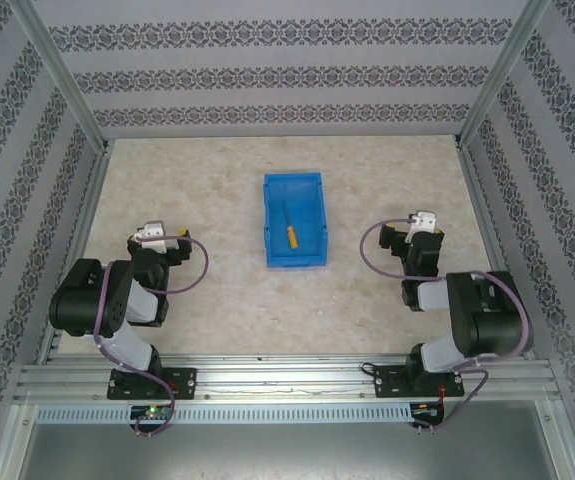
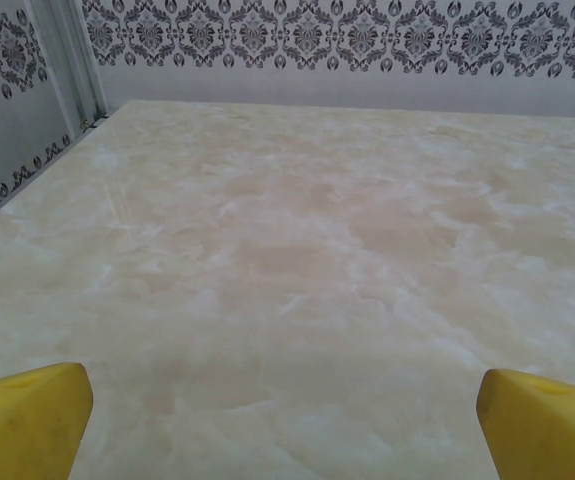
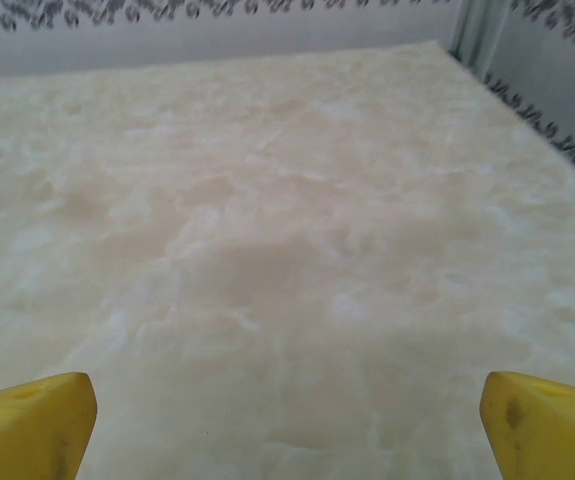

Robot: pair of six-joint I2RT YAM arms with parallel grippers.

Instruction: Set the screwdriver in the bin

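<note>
The screwdriver (image 1: 288, 231), orange-yellow handle with a thin silver shaft, lies inside the bright blue bin (image 1: 312, 184) at the middle of the table. My left gripper (image 1: 179, 236) rests folded back at the left, well apart from the bin. In the left wrist view that gripper (image 2: 285, 420) stands open, yellow fingertips (image 2: 29, 415) wide apart over bare table. On the right side my right gripper (image 1: 395, 232) is also drawn back from the bin. Seen from the right wrist, this gripper (image 3: 287, 425) is open, its yellow fingertips (image 3: 32, 420) holding nothing.
Patterned walls and aluminium posts (image 1: 57, 75) enclose the marbled table (image 1: 217, 300). A metal rail (image 1: 287, 380) runs along the near edge where both arm bases are bolted. Purple cables loop beside each wrist.
</note>
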